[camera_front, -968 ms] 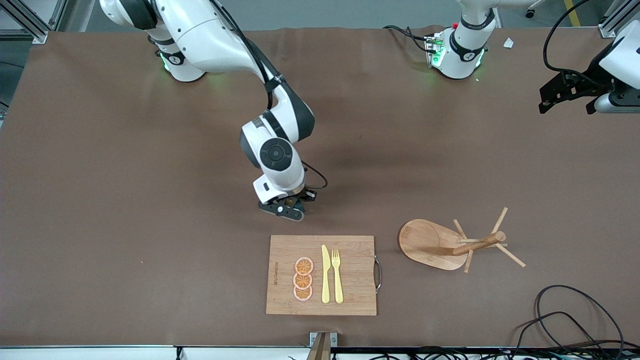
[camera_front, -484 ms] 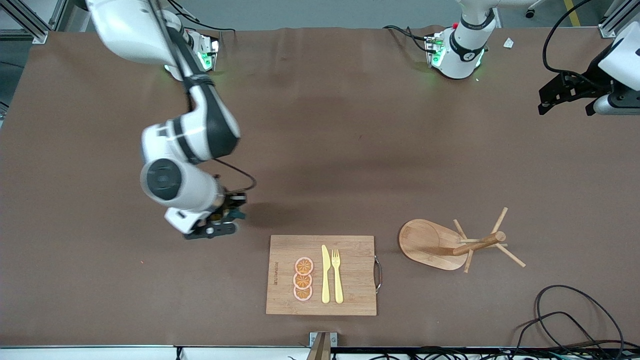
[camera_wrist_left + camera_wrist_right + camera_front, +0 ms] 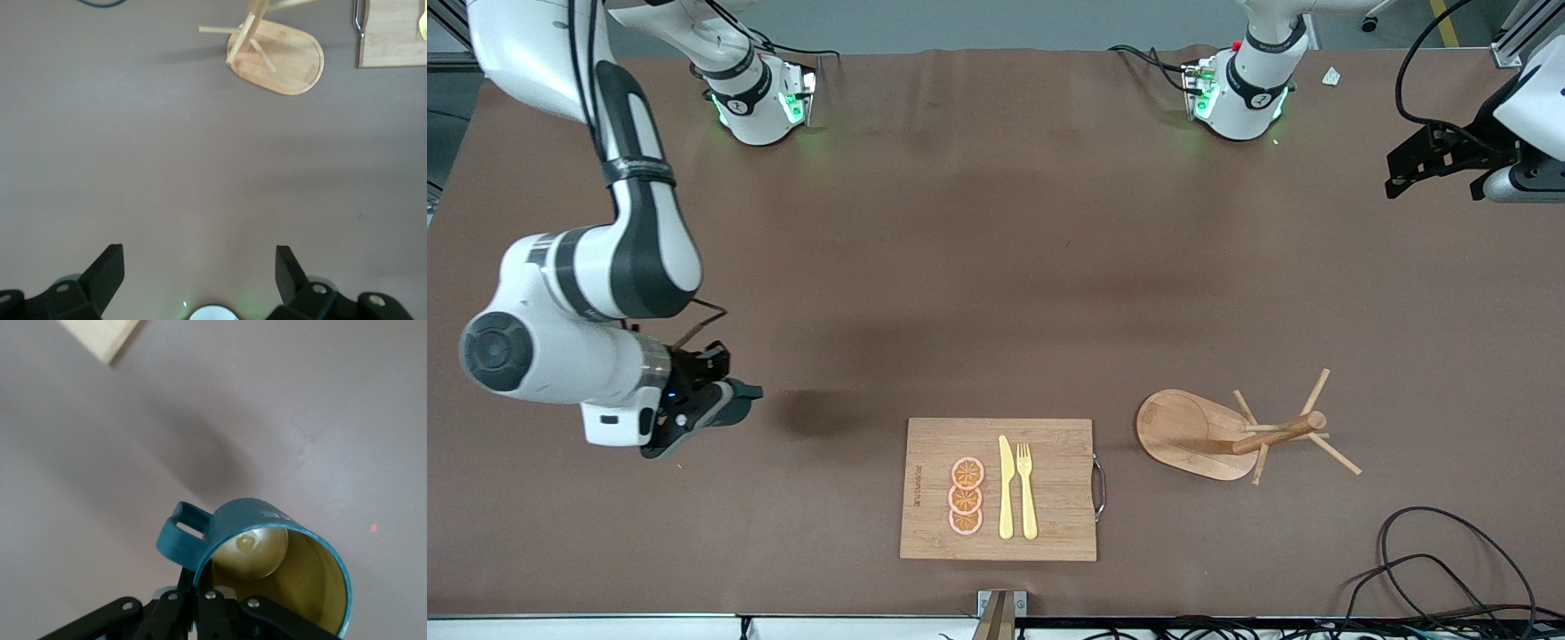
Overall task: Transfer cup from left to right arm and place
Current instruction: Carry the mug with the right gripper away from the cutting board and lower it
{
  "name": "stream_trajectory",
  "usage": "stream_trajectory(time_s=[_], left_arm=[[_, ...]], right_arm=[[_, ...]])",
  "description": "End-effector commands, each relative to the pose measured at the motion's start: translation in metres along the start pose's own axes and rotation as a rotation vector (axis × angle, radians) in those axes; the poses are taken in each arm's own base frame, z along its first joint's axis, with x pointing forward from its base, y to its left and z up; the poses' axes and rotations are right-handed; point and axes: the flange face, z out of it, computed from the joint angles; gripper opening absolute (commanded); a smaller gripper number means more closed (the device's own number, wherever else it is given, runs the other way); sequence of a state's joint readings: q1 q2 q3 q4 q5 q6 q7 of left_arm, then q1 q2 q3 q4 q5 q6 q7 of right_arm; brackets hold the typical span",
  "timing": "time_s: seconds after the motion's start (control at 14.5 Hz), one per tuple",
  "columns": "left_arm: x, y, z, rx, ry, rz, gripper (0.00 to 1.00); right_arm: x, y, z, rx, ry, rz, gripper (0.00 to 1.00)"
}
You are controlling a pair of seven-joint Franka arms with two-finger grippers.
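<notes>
A brown mat covers the desk point(image 3: 996, 267) from edge to edge, faintly creased near the arms' bases, with a soft shadow on it beside the bamboo cutting board point(image 3: 1049, 524). The right gripper point(image 3: 710, 407) hangs over bare mat toward the right arm's end of the desk, its fingers clamped tight on the rim of the cup point(image 3: 267, 570). In the right wrist view the cup is tipped, showing its tan-yellow inside, and its loop handle points away from the fingers; in the front view only a teal sliver of it shows at the gripper's tip.

The left gripper point(image 3: 199, 270) waits high over the left arm's end of the desk, its fingers spread wide and holding nothing.

On the cutting board lie three orange slices point(image 3: 966, 496) in a row, with a yellow knife point(image 3: 1006, 489) and a yellow fork point(image 3: 1027, 492) side by side next to them. A wooden mug tree point(image 3: 1232, 434) stands just beside the board, toward the left arm's end. Black cables point(image 3: 1423, 569) loop on the mat at the near corner by the left arm's end. Past the mat's edge a grey floor and aluminium frame posts show.
</notes>
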State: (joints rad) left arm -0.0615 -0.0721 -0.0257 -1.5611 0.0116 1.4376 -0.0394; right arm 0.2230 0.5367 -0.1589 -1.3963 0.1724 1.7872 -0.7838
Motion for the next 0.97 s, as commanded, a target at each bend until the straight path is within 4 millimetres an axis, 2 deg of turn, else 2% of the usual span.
stream_trajectory(time_s=[0.0, 0.14, 0.35, 0.48, 0.62, 0.76, 0.9], left_arm=[[0.008, 0.002, -0.004, 0.017, -0.041, -0.005, 1.00], [0.007, 0.006, -0.005, 0.036, -0.038, -0.011, 1.00], [0.000, 0.011, 0.000, 0.038, -0.026, -0.006, 1.00], [-0.009, 0.010, 0.006, 0.039, 0.007, -0.007, 1.00], [-0.010, 0.011, 0.007, 0.040, 0.004, -0.006, 1.00], [-0.011, 0.010, 0.007, 0.038, 0.005, -0.006, 1.00], [-0.010, 0.010, 0.008, 0.038, 0.004, -0.006, 1.00]], right_arm=[[-0.019, 0.015, 0.006, -0.008, -0.009, -0.096, 0.05], [-0.033, 0.023, 0.030, -0.002, -0.036, -0.071, 0.05], [-0.067, 0.054, 0.060, -0.017, -0.033, 0.001, 0.05], [-0.080, 0.065, 0.071, -0.011, -0.037, 0.038, 0.05], [-0.083, 0.070, 0.085, 0.002, -0.050, 0.125, 0.06], [-0.083, 0.074, 0.108, 0.017, -0.072, 0.180, 0.07], [-0.092, 0.085, 0.125, 0.023, -0.076, 0.216, 0.13]])
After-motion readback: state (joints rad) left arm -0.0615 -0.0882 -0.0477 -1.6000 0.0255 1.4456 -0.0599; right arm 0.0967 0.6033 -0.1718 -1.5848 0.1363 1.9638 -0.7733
